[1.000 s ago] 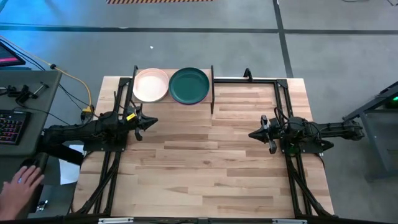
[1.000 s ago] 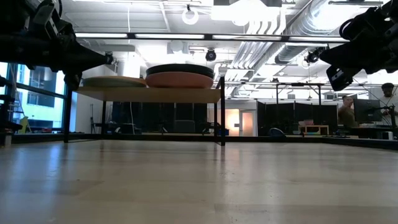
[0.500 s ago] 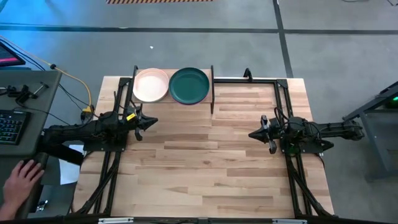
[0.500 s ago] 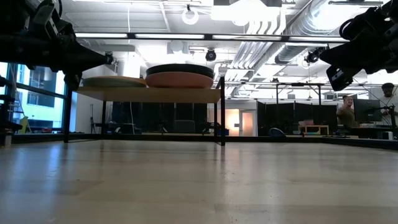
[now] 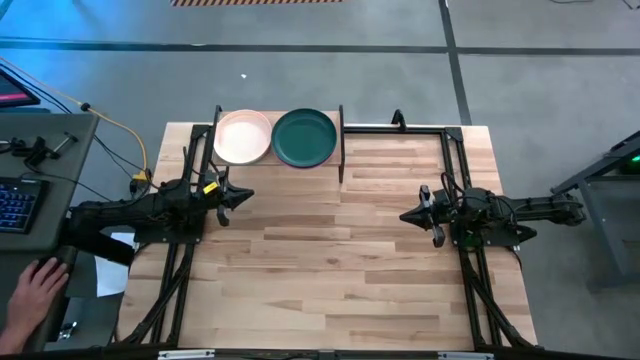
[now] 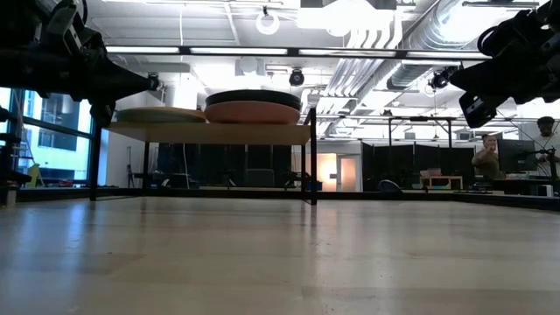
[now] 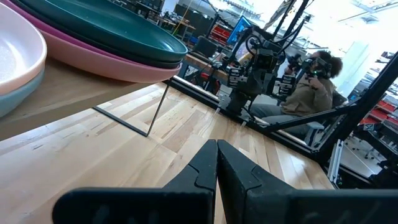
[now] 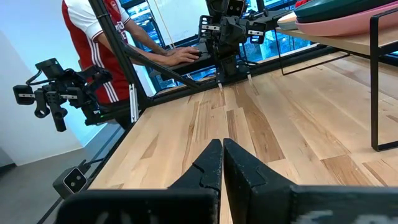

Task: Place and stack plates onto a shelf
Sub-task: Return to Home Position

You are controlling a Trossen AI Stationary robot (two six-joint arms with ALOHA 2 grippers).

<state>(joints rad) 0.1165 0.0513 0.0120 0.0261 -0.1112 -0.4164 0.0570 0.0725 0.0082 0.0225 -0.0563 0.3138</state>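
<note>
The shelf (image 6: pixel 210 133) stands at the table's far left and carries two stacks of plates. In the high view the left stack is topped by a light pink plate (image 5: pixel 243 137), the right one by a dark teal plate (image 5: pixel 304 137). The left wrist view shows the light pink plate (image 7: pixel 18 56) resting on a pale teal one, and the dark teal plate (image 7: pixel 106 25) resting on pink plates. My left gripper (image 5: pixel 247 196) hovers shut near the shelf's near side. My right gripper (image 5: pixel 405 215) hovers shut over the table's right half. Neither holds anything.
Black frame rails (image 5: pixel 420 128) run along the table's far right and both sides. A person's hand (image 5: pixel 35 290) rests at a desk with a keyboard left of the table. A person in a red shirt (image 8: pixel 99 37) stands beyond the table's left side. Bare wood (image 5: pixel 330 260) lies between the arms.
</note>
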